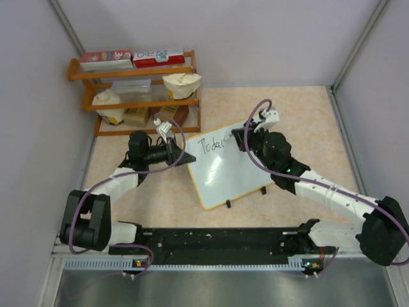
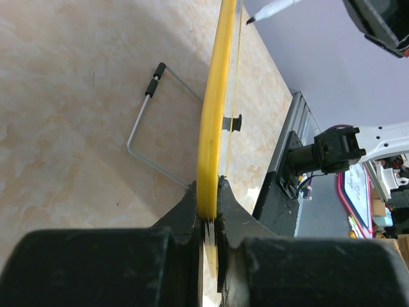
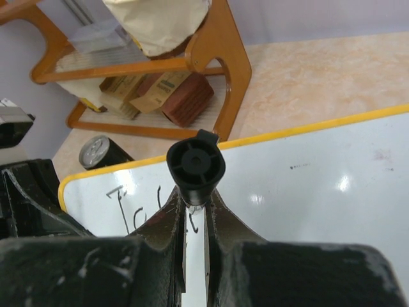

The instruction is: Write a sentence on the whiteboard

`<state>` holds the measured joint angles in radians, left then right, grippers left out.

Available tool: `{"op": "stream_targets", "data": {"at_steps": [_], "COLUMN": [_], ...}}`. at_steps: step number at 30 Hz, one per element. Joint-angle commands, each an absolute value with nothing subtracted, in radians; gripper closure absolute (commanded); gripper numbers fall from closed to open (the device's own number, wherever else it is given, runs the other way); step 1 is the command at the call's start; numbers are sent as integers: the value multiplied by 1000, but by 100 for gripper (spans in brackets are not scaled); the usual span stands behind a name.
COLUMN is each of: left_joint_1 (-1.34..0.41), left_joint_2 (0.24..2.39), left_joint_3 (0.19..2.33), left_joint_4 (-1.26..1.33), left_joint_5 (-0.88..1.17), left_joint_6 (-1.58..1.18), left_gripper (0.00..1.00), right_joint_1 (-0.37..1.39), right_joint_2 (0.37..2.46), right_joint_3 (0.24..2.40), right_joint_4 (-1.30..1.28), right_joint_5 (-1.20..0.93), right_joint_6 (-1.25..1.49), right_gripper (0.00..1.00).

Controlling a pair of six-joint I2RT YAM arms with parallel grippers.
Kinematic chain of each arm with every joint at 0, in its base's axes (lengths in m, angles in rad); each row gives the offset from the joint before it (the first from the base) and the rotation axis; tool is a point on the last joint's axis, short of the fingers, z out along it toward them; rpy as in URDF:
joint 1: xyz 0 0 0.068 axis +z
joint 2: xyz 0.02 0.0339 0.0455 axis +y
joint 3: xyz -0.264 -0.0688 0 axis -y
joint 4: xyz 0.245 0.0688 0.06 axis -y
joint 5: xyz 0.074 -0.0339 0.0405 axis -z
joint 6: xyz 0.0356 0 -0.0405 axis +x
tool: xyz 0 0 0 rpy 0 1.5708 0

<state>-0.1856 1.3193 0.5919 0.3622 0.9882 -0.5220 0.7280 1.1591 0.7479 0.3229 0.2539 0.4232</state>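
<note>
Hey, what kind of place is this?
Probably a robot lab test booth: plain partition walls enclose the table, two arms are bolted to its near edge, and a wooden shelf holds staged packages.

Bright even light; soft shadows; glare patches on whiteboard; wrist-view foregrounds blurred.

Whiteboard sits skewed at the centre of the worktop. Left end effector is closed on its left edge. Right end effector is at its far edge, beside the sentence, which is legible as "Toda". Wooden shelf occupies the far left corner.
</note>
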Motion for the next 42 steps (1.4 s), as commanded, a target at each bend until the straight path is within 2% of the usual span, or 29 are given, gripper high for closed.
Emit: {"op": "stream_targets", "data": {"at_steps": [1, 11, 42], "left_joint_1": [-195, -195, -195], "left_joint_2": [1321, 1319, 1322], "left_joint_3": [575, 572, 572], "left_joint_4": [316, 318, 322], "left_joint_5": [925, 923, 919], "left_joint_6": [-373, -373, -376], "left_gripper": [100, 100, 100], "right_joint_1": [719, 718, 716], "right_joint_2": [1161, 1200, 1097], "right_joint_3": [821, 799, 621], "right_joint_4": [344, 339, 337], "right_joint_5": [294, 288, 144], "right_joint_6": [394, 397, 460], "right_gripper": [100, 100, 100]}}
